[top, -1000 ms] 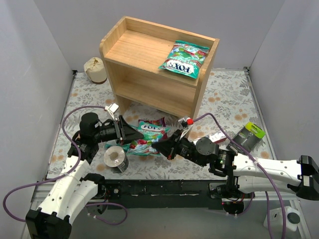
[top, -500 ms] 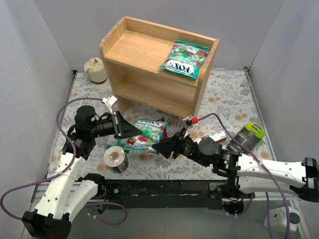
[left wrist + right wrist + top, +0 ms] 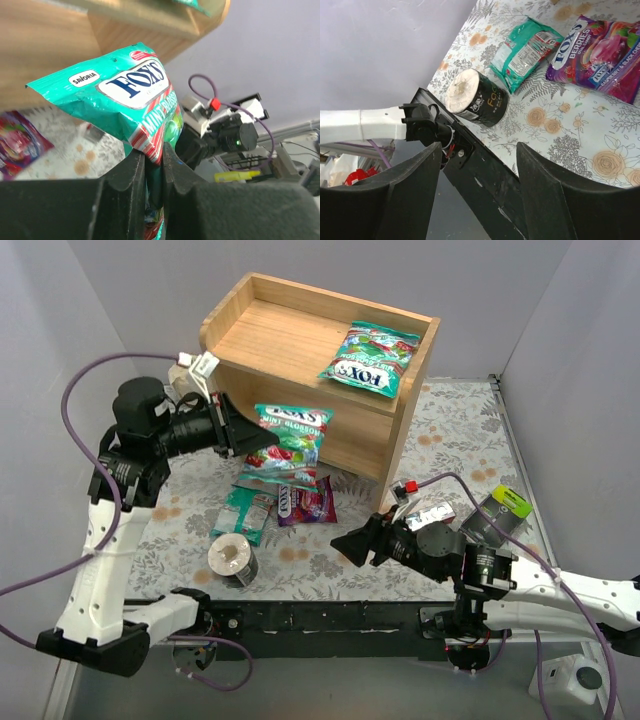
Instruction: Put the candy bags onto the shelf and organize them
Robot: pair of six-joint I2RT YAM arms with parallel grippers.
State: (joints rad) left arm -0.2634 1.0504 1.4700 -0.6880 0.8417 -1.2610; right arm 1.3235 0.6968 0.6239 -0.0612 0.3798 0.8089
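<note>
While the left pincer (image 3: 245,445) clamps the left edge of a FOX'S mint bag (image 3: 290,435), that bag hangs raised before the lower opening of the wooden shelf (image 3: 270,340); whether it has crossed the front edge cannot be told. Another FOX'S bag (image 3: 370,358) lies at the upper tier's right end, bare wood to its left. On the worktop (image 3: 450,430), a teal bag (image 3: 247,512) and a purple FOX'S Berries bag (image 3: 305,505) lie side by side near the tape roll (image 3: 232,560). The right pincer (image 3: 345,543) gapes wide, well above the worktop's near edge, gripping nothing.
</note>
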